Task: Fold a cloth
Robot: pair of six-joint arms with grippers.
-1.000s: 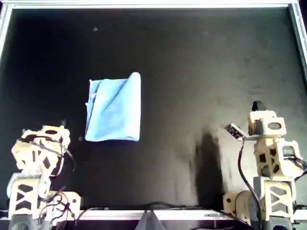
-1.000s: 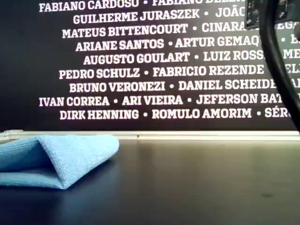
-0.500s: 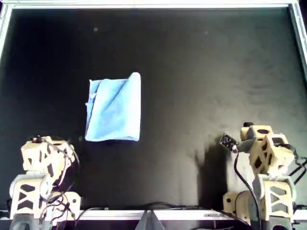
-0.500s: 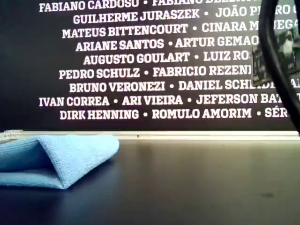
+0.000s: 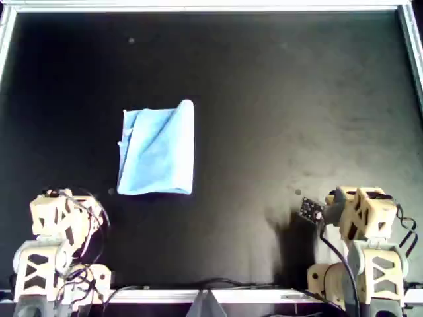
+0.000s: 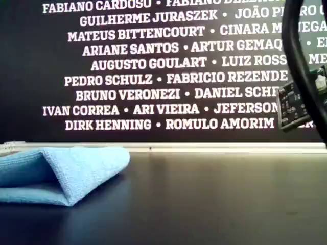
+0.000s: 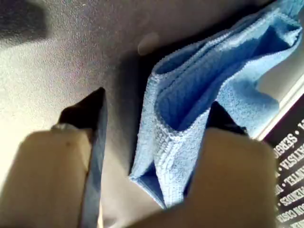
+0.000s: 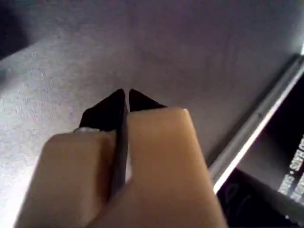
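The cloth (image 5: 157, 150) lies folded on the black table, left of centre in the overhead view. It is a light blue rectangle with a rolled fold along one side. It also shows at the exterior view's left (image 6: 61, 171) and in the first wrist view (image 7: 209, 90). My first gripper (image 7: 157, 102) is open and empty, and the cloth lies beyond its jaws. Its arm (image 5: 61, 214) sits drawn back at the near left of the overhead view, apart from the cloth. My second gripper (image 8: 126, 92) is shut and empty over bare table. Its arm (image 5: 363, 211) sits at the near right.
A metal frame (image 5: 211, 6) rims the black table. Its rail (image 8: 256, 128) shows in the second wrist view. A small dark board (image 5: 309, 210) hangs by the second arm and shows in the exterior view (image 6: 292, 104) beside a black cable (image 6: 301, 66). A wall with white names (image 6: 153, 66) stands behind.
The second arm has drawn back toward the near edge, and its small board has dropped lower in the exterior view. The first arm drew back slightly, then held. The cloth has not moved.
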